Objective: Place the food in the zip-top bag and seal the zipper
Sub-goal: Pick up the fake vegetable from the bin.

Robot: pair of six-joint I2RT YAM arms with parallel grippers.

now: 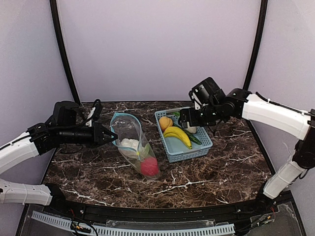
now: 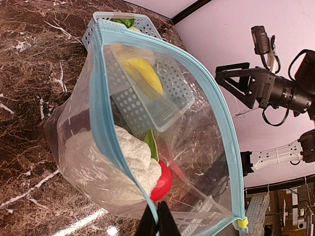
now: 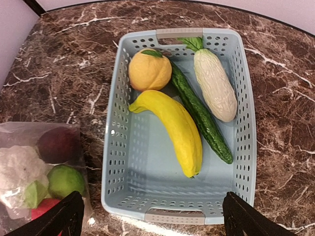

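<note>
Four pieces waiting: orange (image 3: 149,72), banana (image 3: 174,129), cucumber (image 3: 199,113) and white vegetable (image 3: 215,83), in the basket (image 3: 112,147) directly beneath the right end effector (image 1: 186,119).
Right end effector: spread wide, holding nothing.
Left end effector (image 2: 157,221): pressed together, pinching the zipper (image 2: 101,123); the zip-top bag (image 2: 197,147) lies open just ahead of it.
Risk: the thin pinch may slip and the mouth collapse; the banana lies against the cucumber, so a grab could snag both.

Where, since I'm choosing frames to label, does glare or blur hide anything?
Top external: soft even light, clear crinkly plastic bag slightly hazy. Left wrist: that bag's film veils the light blue lattice basket behind it. Right wrist: sharp; yellow banana crisp.
</note>
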